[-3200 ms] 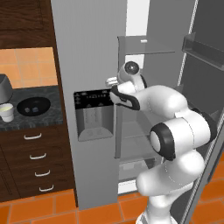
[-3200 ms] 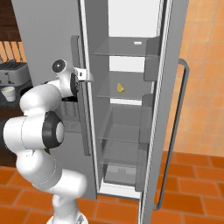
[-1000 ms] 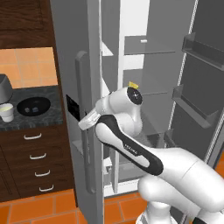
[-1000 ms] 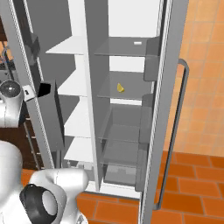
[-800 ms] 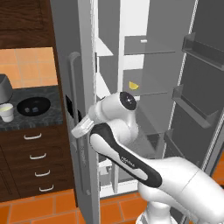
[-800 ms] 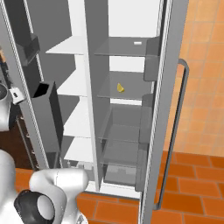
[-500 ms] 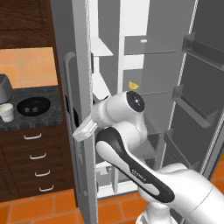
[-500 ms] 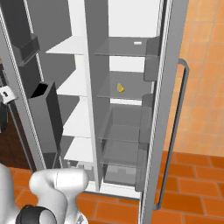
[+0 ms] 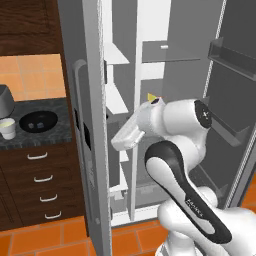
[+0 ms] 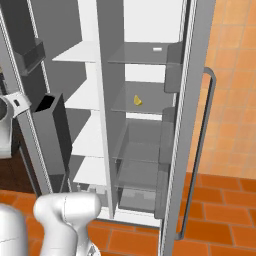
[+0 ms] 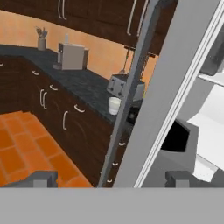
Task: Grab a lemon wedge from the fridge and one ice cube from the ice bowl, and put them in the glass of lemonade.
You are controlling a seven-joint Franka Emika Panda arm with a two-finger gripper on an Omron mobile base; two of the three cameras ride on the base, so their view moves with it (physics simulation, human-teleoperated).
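The fridge stands with both doors swung open. A small yellow lemon wedge lies on a middle shelf of the right compartment, and its tip peeks over my arm in the left base view. My gripper hovers just inside the left door's edge, open and holding nothing. In the hand view my gripper has its fingertips spread wide, with the door's edge and long handle ahead. On the dark counter sit the ice bowl and the glass of lemonade.
A silver toaster stands behind the cup on the counter. Dark drawers run below it. The left door's inner bins jut toward my arm. The right door hangs open at the right. Orange floor tiles lie in front.
The jaws have gone from shut to wide open, letting go of the left door's handle. The hand has drawn back right, off the door edge. The door has not moved.
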